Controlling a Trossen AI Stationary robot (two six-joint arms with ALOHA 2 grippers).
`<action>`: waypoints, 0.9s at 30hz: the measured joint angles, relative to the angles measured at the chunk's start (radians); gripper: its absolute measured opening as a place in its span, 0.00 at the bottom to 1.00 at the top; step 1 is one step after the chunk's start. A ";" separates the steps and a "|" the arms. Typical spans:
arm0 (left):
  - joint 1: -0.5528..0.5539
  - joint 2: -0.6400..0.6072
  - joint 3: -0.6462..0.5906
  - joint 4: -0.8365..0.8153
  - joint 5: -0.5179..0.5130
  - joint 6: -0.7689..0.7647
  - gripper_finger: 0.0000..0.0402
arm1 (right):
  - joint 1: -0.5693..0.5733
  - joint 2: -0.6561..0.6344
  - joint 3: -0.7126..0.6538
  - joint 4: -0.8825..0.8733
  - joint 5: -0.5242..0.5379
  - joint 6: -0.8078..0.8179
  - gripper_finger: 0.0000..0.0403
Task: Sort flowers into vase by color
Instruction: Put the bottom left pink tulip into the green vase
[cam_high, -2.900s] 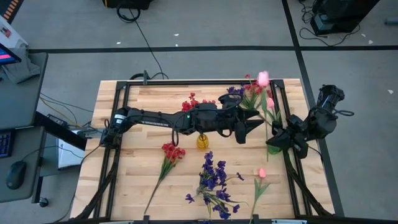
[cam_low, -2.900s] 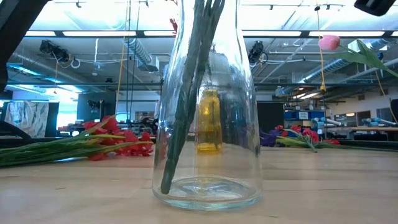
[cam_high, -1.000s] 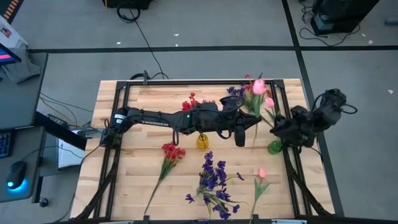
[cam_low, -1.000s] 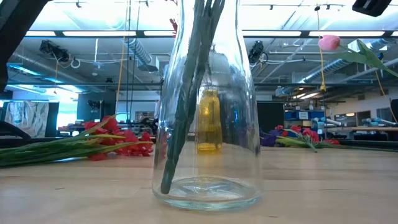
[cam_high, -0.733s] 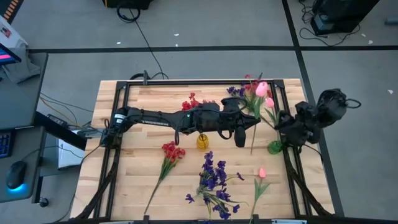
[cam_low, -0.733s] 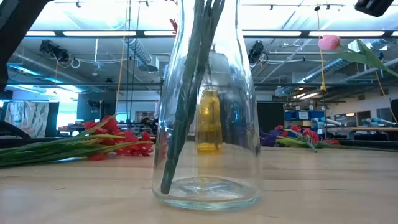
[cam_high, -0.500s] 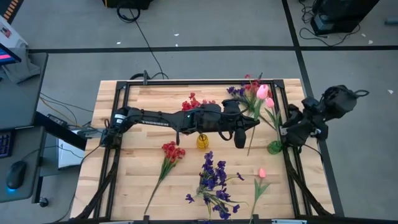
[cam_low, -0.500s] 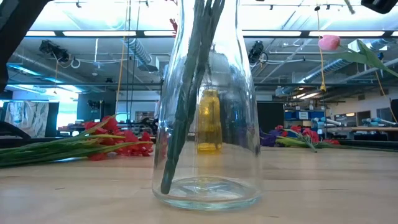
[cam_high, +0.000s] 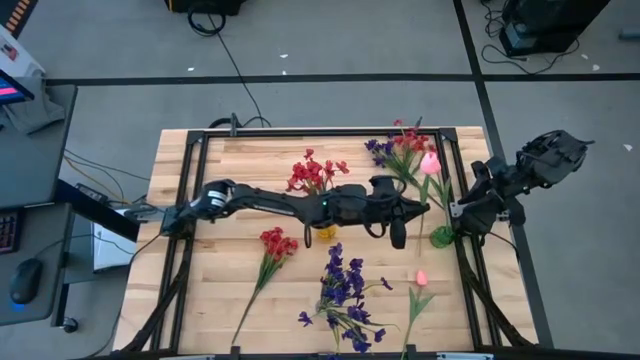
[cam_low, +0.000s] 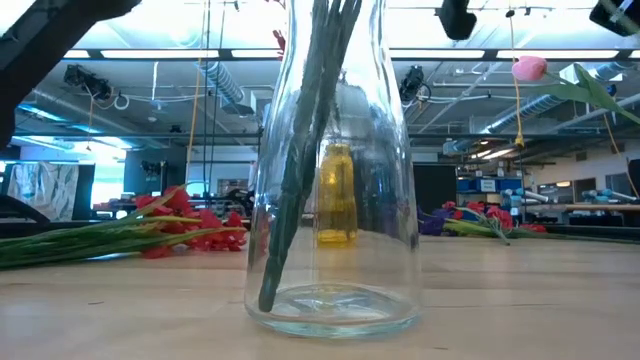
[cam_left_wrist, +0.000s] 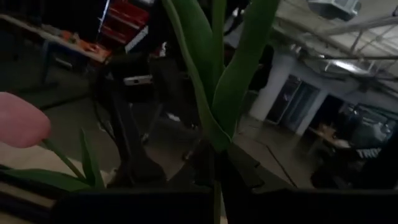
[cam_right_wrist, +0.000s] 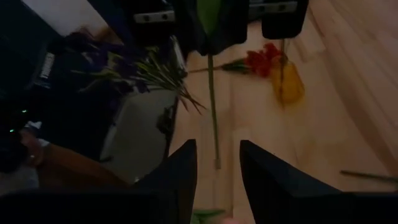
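A pink tulip (cam_high: 430, 162) is being held upright, pinched by the left gripper (cam_high: 397, 222) beside the green vase (cam_high: 441, 237); the right gripper (cam_high: 470, 213) is being kept spread

arms: 2 | vases: yellow (cam_high: 326, 232), green (cam_high: 442, 237), clear (cam_low: 333, 200) | pink tulips (cam_high: 430, 162): 3

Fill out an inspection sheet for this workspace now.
Surface: wooden table in a black frame.
Job's things: pink tulip held upright by the left gripper; red flowers, purple flowers and another pink bud lying flat; clear vase holds red blooms; green vase at right edge.
Clutter: nothing seen.
Grippers: left gripper shut on the tulip stem; right gripper open, withdrawn to the right edge.
Cables: black cable on floor.
Surroundings: desk with mouse at left.
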 joint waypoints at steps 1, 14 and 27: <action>0.001 0.014 0.000 0.029 -0.006 0.003 0.03 | 0.000 0.002 0.003 -0.004 0.003 0.010 0.32; 0.003 0.070 0.000 0.108 -0.007 0.050 0.03 | -0.001 0.063 0.020 0.095 0.249 0.059 0.32; 0.010 0.068 0.000 0.122 0.035 0.050 0.03 | -0.002 0.255 0.018 0.203 0.416 0.081 0.32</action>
